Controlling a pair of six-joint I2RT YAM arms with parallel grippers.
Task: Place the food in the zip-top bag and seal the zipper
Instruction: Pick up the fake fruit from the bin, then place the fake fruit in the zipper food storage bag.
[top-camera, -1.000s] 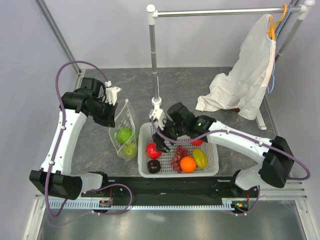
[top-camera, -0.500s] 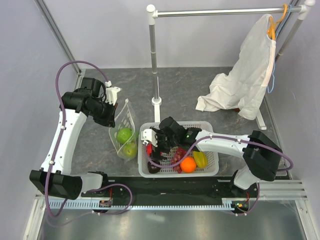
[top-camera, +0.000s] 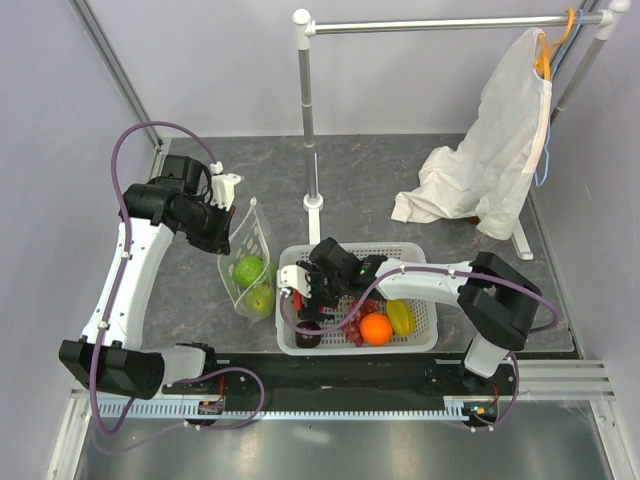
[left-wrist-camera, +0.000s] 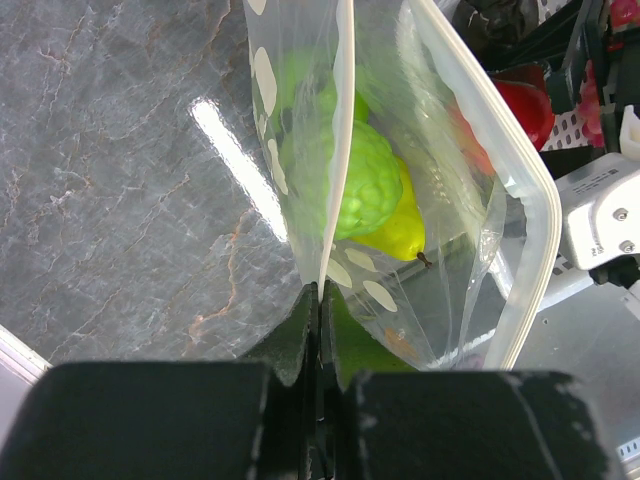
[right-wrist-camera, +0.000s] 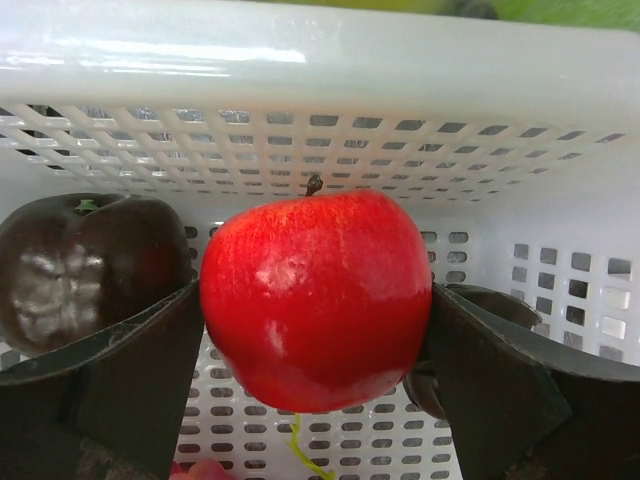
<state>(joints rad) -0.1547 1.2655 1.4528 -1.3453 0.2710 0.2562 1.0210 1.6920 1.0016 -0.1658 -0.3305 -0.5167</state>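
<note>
Left gripper (top-camera: 224, 224) (left-wrist-camera: 319, 300): jaws closed, pinching one lip of the clear dotted bag (top-camera: 250, 262) (left-wrist-camera: 440, 170). In the left wrist view the bag runs from the fingertips toward 12 o'clock.

The bag's mouth is open. The whitish zipper strip (left-wrist-camera: 341, 130) on the gripped lip stands apart from the opposite lip, which bows out toward 3 o'clock.

Bag contents: one round green fruit (top-camera: 252, 280) (left-wrist-camera: 345, 175), with a yellow-green piece (left-wrist-camera: 402, 228) touching it at its 4 o'clock.

In the top view the bag lies on the grey table (top-camera: 380, 170), just beside the white basket (top-camera: 425, 343) (right-wrist-camera: 300, 60) at the basket's 9 o'clock.

Right gripper (top-camera: 300, 297) (right-wrist-camera: 315, 300): lowered into the basket's left end. Its jaws are part open, and the two fingers bear on opposite sides of the red apple (right-wrist-camera: 315, 300), stem at 12 o'clock. Whether the apple is off the basket floor cannot be told.

A dark brown fruit (top-camera: 308, 334) (right-wrist-camera: 90, 265) sits at the apple's 9 o'clock, against the left finger.

An orange (top-camera: 376, 328) lies further right in the basket.
</note>
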